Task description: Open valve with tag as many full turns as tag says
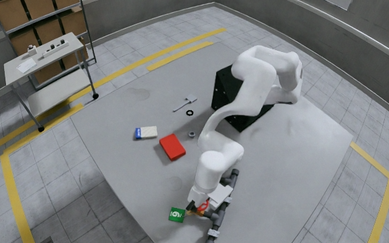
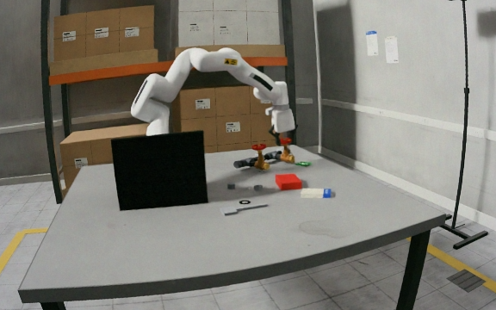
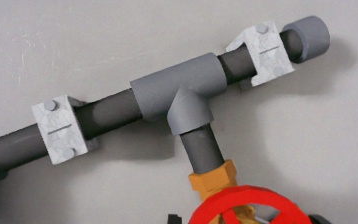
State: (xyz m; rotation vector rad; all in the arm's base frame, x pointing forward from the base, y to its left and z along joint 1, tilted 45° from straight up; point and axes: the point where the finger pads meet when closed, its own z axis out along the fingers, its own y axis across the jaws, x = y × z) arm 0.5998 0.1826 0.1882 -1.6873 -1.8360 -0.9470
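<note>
A grey pipe (image 3: 180, 92) with white clamps lies at the table's far end and carries two brass valves with red handwheels. My gripper (image 1: 198, 204) is shut on the red handwheel (image 3: 245, 206) of the valve at the pipe's end; it also shows in the exterior view (image 2: 285, 140). A green tag (image 1: 177, 214) with a white figure on it lies on the table right beside this valve, and shows flat in the exterior view (image 2: 303, 164). The second valve (image 2: 259, 156) stands further along the pipe, free of my gripper. My arm hides it in the top view.
A red block (image 1: 172, 146), a white and blue box (image 1: 146, 132), a grey flat tool (image 1: 185, 102), a black ring (image 1: 190, 112) and a small grey nut (image 1: 191, 132) lie mid-table. A black box (image 2: 159, 170) stands at my base. The table edge is close to the tag.
</note>
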